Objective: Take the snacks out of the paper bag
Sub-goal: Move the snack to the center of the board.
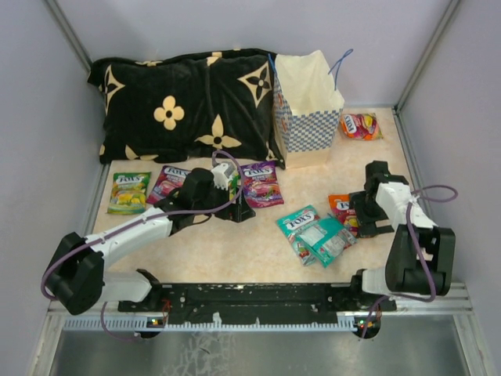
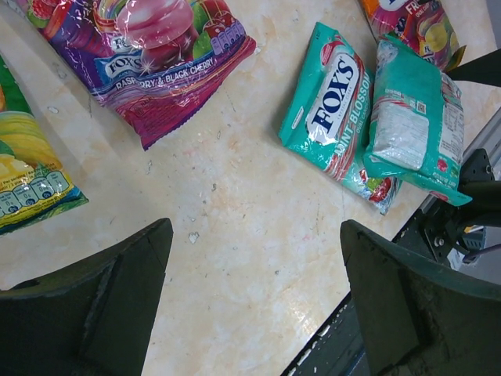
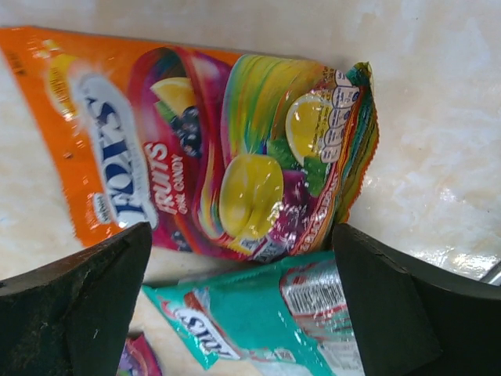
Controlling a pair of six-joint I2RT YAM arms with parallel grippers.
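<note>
Shows a small blue-and-white checkered paper gift bag (image 1: 307, 117) standing upright at the back of the cream marbled table (image 1: 235, 254), mouth open, just right of a black cushion with tan flowers (image 1: 180, 106). Finds eight flat glossy candy packets lying on the table outside the bag:
- a green packet (image 1: 129, 192) at far left
- a magenta packet (image 1: 167, 182) beside it, partly hidden by the left arm
- a green-and-yellow packet, partly hidden behind the left gripper
- a purple raspberry-and-cherry packet (image 1: 261, 182) in front of the bag
- two teal packets (image 1: 299, 223) overlapping at middle right
- an orange fruits packet (image 1: 342, 210) just beyond them
- a second orange packet (image 1: 360, 125) right of the bag, near the back edge

Has the left tool (image 2: 254, 243) spread wide and empty, over bare table between the purple packet and the teal pair. Has the right tool (image 3: 241, 235) spread wide too, gripping nothing, fingers straddling the edge of the orange fruits packet where it meets a teal one. Cannot tell whether those fingers touch the packets.
</note>
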